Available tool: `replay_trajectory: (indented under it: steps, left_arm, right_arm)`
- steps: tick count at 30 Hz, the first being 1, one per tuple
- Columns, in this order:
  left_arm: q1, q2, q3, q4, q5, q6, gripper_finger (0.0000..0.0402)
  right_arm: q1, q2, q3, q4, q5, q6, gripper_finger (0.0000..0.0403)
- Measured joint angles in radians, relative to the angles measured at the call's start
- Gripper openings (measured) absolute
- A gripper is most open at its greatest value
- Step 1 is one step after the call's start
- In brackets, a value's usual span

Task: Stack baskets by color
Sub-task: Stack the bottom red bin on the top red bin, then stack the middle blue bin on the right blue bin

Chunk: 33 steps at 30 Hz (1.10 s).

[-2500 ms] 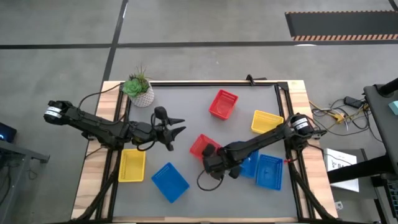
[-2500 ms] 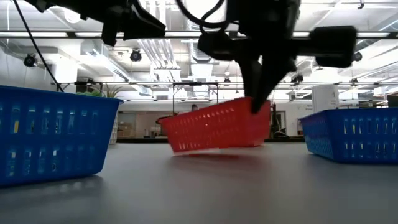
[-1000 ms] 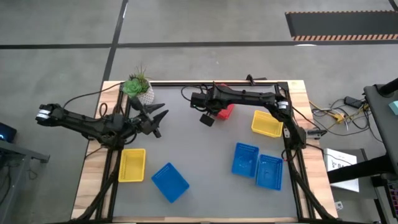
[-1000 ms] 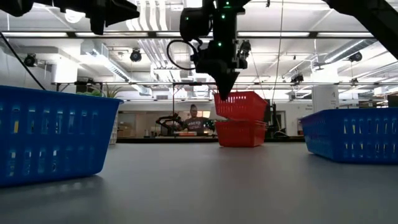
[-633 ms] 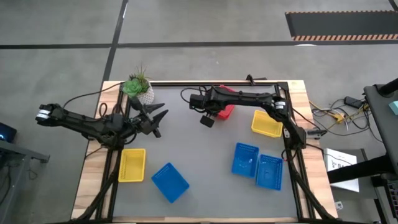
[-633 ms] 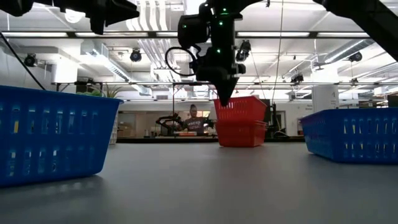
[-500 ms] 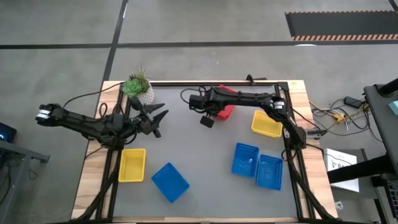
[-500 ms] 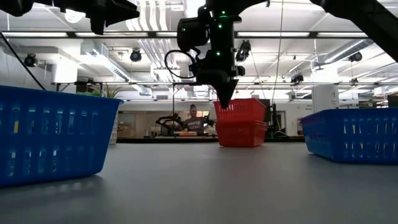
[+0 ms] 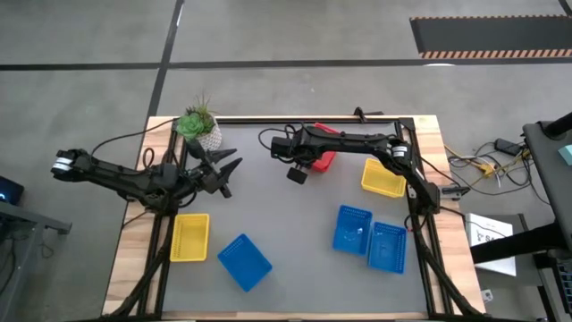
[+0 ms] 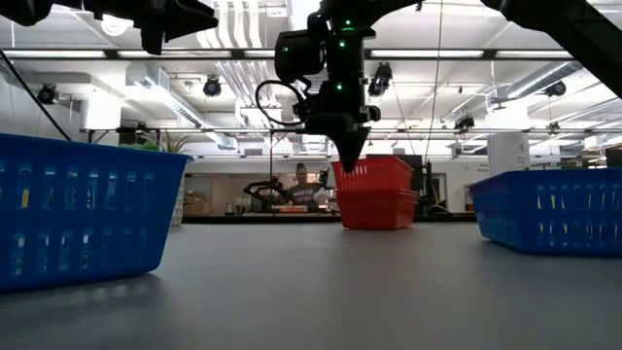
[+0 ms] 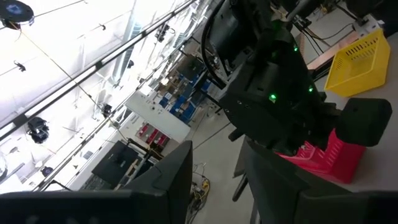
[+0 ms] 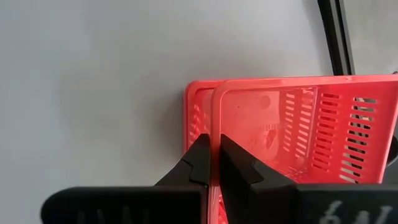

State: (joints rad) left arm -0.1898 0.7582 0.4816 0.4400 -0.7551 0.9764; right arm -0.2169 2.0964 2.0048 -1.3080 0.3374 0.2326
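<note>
Two red baskets sit at the table's far middle, the upper red basket set into the lower red basket. My right gripper reaches down from above and is shut on the upper one's rim. My left gripper hovers open near the table's left side, beside the plant, with nothing between its fingers. One yellow basket rests at the far right and another yellow basket at the near left. A blue basket lies near the front, and two blue baskets lie side by side at the near right. My right gripper pinches the upper red basket's end wall at its rim, on the end toward the table's front. One finger is inside the basket and one outside. The fingers point steeply down. The basket sits partly nested in the lower red basket, shifted off its end.
A white potted plant stands at the far left corner, close to my left gripper. A black frame rail runs along the far edge. In the low view, blue baskets stand close on both sides. The grey table middle is bare.
My right gripper has moved to the far side with the upper red basket, which hung tilted near the table's middle and now sits down into the lower red basket.
</note>
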Motion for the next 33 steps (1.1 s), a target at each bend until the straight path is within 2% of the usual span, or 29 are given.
replay_trajectory:
  steps: [15,27,33]
  left_arm:
    - [0.0,0.001,0.0,0.0,0.0,0.0,0.013]
    - [0.0,0.001,0.0,0.0,0.0,0.0,0.013]
    - [0.0,0.001,0.0,0.0,0.0,0.0,0.013]
  right_arm:
    - [0.0,0.0,0.0,0.012,0.0,-0.006,0.0011]
    - [0.0,0.0,0.0,0.012,0.0,0.003,0.0093]
    - [0.001,-0.015,0.0,-0.007,0.0,0.002,0.0108]
